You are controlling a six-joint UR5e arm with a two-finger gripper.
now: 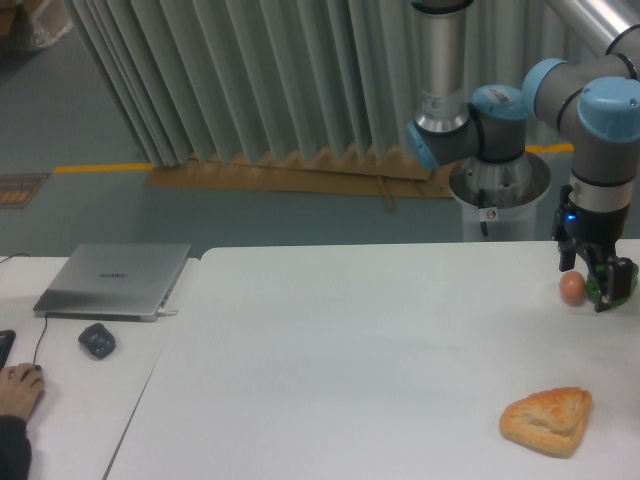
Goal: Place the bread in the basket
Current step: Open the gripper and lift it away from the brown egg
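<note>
The bread (548, 420), a flat triangular golden-brown pastry, lies on the white table (350, 340) at the front right. My gripper (587, 283) hangs at the table's far right, well behind the bread and apart from it. Its two dark fingers stand apart and hold nothing. A small brownish egg (572, 288) sits on the table right by the left finger. A bit of green (622, 285) shows behind the gripper at the frame's right edge; I cannot tell what it is. No basket shows clearly.
A closed silver laptop (115, 280) and a dark mouse (97, 341) sit on a second table at the left. A person's hand (18, 388) rests at the left edge. The arm's elbow (480, 125) hangs over the table's back edge.
</note>
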